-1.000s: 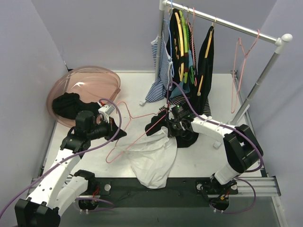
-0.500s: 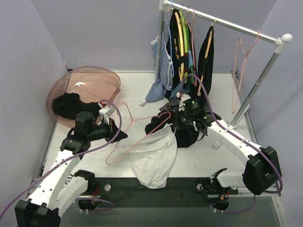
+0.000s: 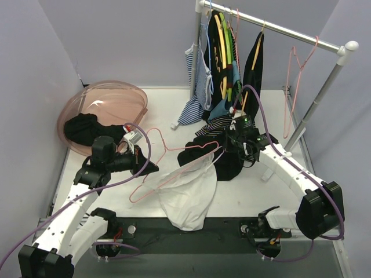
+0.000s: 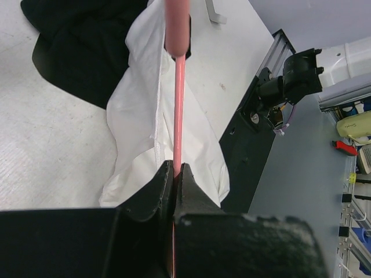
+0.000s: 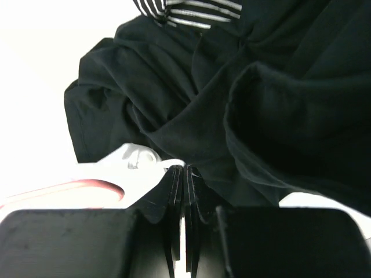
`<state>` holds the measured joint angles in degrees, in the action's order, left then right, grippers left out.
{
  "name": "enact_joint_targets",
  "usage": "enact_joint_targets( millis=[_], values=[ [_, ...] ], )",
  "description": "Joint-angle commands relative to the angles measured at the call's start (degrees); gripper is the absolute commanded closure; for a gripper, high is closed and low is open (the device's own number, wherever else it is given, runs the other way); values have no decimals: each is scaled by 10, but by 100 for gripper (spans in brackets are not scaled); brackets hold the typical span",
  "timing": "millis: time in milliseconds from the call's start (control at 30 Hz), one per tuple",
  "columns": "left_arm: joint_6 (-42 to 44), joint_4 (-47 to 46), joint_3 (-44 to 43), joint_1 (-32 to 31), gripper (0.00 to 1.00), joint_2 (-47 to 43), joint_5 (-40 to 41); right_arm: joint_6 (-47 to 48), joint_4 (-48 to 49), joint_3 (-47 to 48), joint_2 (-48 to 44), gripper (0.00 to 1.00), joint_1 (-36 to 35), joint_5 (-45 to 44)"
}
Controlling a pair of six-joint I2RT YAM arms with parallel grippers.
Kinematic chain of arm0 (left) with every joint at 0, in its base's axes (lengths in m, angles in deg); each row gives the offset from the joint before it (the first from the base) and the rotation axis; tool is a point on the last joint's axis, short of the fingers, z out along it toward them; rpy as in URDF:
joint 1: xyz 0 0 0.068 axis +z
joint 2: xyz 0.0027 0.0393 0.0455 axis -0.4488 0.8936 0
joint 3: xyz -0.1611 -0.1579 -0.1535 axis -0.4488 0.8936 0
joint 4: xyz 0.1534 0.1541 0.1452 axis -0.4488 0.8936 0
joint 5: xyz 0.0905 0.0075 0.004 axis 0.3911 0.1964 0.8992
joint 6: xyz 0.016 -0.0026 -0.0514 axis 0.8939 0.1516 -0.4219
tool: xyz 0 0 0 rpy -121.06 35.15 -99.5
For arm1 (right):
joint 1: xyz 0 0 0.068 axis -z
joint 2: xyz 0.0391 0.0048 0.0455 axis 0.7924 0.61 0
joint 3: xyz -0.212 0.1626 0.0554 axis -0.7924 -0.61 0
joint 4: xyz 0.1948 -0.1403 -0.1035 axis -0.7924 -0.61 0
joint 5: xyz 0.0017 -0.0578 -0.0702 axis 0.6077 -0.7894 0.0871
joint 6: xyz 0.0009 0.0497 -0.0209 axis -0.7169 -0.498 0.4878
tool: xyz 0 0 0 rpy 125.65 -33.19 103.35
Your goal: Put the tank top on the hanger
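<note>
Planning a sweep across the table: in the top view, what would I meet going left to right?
Basin → left gripper → tank top → right gripper → rack post.

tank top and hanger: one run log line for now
left tool: shut on hanger | right tool: shut on tank top edge | tank top: on table, hanger across it

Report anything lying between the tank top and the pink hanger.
Nothing visible. The hanger, clamped in the left gripper, lies against the tank top; the right gripper pinches its edge beside the black garment.
</note>
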<state>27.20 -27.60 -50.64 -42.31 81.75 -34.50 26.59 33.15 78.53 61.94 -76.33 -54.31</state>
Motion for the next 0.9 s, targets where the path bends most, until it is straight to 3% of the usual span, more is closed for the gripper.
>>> enact_joint_targets(
  millis=[0, 533, 867],
  values=[
    [4, -33, -23, 3, 100, 4, -20, -6, -13, 38, -13, 100, 5, -32],
    [5, -37, -22, 1, 100, 44, -27, -10, -10, 58, -54, 100, -21, 17],
    [12, -46, -30, -3, 100, 47, -61, 15, -26, 93, -38, 100, -138, 24]
  ],
)
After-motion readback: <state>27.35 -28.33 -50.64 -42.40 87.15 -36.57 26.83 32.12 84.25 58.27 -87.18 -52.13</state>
